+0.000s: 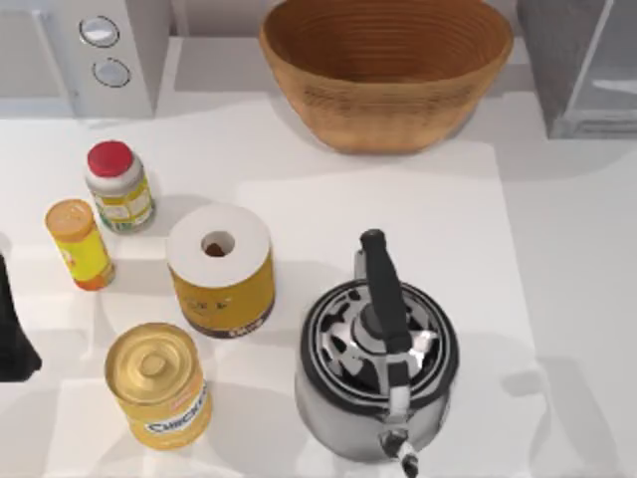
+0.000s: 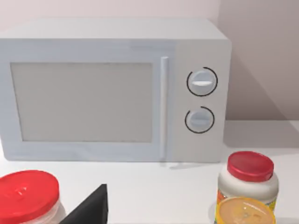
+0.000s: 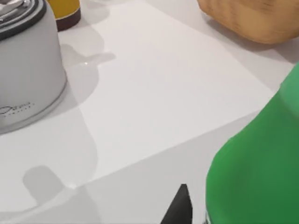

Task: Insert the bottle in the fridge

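Observation:
The bottle (image 3: 257, 163) is green and stands very close in the right wrist view, where it is cut off by the picture's edge. A dark part of my right gripper (image 3: 180, 210) shows just beside it, and whether it touches the bottle cannot be made out. The fridge (image 1: 587, 70), dark grey with a pale glassy front panel, stands at the table's far right corner. My left arm (image 1: 14, 334) is parked at the left edge, and a dark part of my left gripper (image 2: 91, 207) points toward the microwave.
A steel kettle (image 1: 378, 358) stands front centre, a woven basket (image 1: 386, 70) at the back and a microwave (image 1: 100, 55) back left. On the left are a red-capped jar (image 1: 117, 184), an orange bottle (image 1: 80, 242), a white-topped roll (image 1: 219, 269) and a gold can (image 1: 159, 383).

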You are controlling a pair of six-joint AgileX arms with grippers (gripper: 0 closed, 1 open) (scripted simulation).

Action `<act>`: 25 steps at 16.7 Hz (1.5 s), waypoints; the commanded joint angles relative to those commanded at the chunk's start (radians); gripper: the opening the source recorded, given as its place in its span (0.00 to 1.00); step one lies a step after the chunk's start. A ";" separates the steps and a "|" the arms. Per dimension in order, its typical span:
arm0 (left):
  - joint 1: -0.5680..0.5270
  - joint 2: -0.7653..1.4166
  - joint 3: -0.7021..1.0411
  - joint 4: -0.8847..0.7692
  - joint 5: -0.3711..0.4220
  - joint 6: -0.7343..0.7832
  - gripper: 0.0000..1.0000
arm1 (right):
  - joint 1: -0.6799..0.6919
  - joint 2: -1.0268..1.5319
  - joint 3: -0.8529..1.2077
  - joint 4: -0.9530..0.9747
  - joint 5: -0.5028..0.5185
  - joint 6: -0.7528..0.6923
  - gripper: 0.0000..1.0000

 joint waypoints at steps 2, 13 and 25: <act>0.000 0.000 0.000 0.000 0.000 0.000 1.00 | 0.014 -0.031 -0.031 0.017 0.037 0.043 0.01; 0.000 0.000 0.000 0.000 0.000 0.000 1.00 | 0.329 -0.794 -0.446 0.381 0.631 0.858 0.01; 0.000 0.000 0.000 0.000 0.000 0.000 1.00 | 0.647 -1.712 -0.877 0.901 1.226 1.804 0.01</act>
